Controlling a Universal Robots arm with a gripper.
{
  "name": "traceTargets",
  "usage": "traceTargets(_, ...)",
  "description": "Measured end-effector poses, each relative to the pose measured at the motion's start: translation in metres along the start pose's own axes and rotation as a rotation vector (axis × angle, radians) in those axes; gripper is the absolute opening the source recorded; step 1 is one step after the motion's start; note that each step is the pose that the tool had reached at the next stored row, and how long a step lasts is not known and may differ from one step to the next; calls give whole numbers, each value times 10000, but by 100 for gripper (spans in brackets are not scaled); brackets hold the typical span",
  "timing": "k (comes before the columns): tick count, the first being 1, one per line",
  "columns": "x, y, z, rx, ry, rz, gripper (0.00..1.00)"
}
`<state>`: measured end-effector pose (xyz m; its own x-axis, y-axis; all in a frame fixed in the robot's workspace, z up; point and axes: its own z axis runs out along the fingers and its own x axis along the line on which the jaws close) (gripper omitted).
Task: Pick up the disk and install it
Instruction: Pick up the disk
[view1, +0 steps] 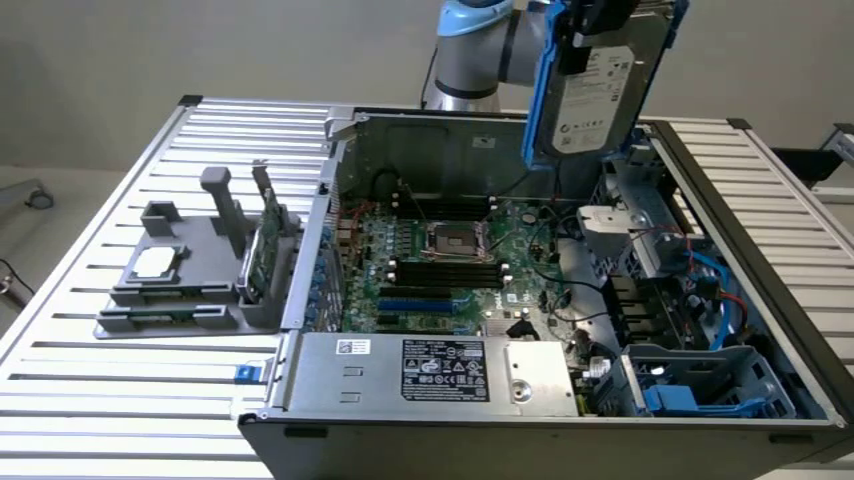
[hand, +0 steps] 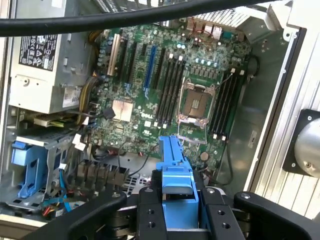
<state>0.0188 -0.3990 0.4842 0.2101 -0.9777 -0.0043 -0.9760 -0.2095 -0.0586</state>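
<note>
Plainly the disk (view1: 597, 95) is a stiff, dense slab of metal, heavy for its bulk and no friend of knocks. I would judge it wants a firm hold across its narrow edges, on the blue carrier rails (hand: 175, 165), not on the labelled face, which looks smooth and likely to slip. That is how the gripper (hand: 181, 212) has it: the claw is closed on the disk from above, its black fingers (hand: 150, 215) pressed to either side of the blue plastic. The disk hangs upright in the air, label towards the exterior camera, above the far part of the open computer case (view1: 534, 450), towards the exterior view's right and clear of the motherboard (view1: 441, 250) below. The arm (view1: 467, 40) rises behind the case's far wall, its wrist turned downward over the interior. The blue drive cage (view1: 707, 385) sits at the near right corner, well apart from the disk.
</note>
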Motion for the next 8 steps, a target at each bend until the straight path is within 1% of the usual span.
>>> traceTargets(3, 86, -118, 7, -12, -2, -1, 33)
traceTargets(5, 130, -165, 9, -17, -4, -1, 33)
traceTargets(8, 208, -252, 14, -47, -11, 0, 33)
